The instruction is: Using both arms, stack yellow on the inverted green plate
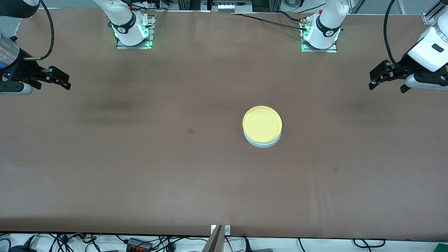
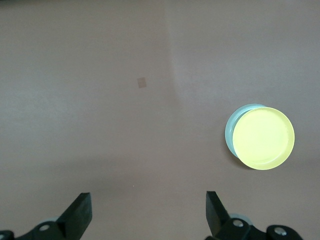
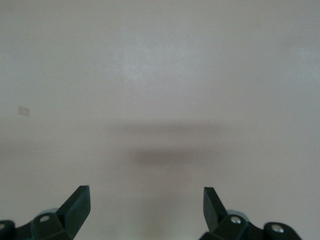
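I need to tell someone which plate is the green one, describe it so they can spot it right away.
On the brown table, find the single stack of two small round plates lying a little toward the left arm's end. The green plate is the bottom one, showing only as a pale mint crescent under the bright yellow plate.

Brown table (image 1: 147, 164): green plate (image 1: 260, 143) lying directly on it near the middle, toward the left arm's end, yellow (image 1: 262, 124) stacked on top.
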### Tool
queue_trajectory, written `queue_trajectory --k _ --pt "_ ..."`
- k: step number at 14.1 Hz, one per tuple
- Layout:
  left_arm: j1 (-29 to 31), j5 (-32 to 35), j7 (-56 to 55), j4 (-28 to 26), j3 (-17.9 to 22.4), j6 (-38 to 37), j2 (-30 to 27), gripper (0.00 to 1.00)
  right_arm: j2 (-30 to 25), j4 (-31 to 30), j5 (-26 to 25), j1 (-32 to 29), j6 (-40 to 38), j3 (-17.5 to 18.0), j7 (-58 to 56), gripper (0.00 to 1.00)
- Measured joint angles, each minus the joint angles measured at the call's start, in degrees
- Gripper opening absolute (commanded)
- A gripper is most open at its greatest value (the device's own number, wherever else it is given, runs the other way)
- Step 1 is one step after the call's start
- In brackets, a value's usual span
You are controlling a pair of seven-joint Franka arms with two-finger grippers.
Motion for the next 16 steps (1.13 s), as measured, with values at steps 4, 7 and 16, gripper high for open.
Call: queue_trajectory --k 4,7,16 --pt "-0.03 0.0 0.0 0.0 0.0 0.0 0.0 1.0 0.19 -0.01 -0.03 0.07 0.08 0.02 0.0 1.0" --pt "-0.05 0.0 0.0 0.0 0.0 0.0 0.0 1.0 0.72 -0.02 -0.07 0.05 0.14 0.01 0.0 1.0" --pt "-0.15 0.0 0.0 0.0 0.0 0.0 0.0 1.0 0.83 -0.02 -0.07 0.2 0.24 0.02 0.0 1.0"
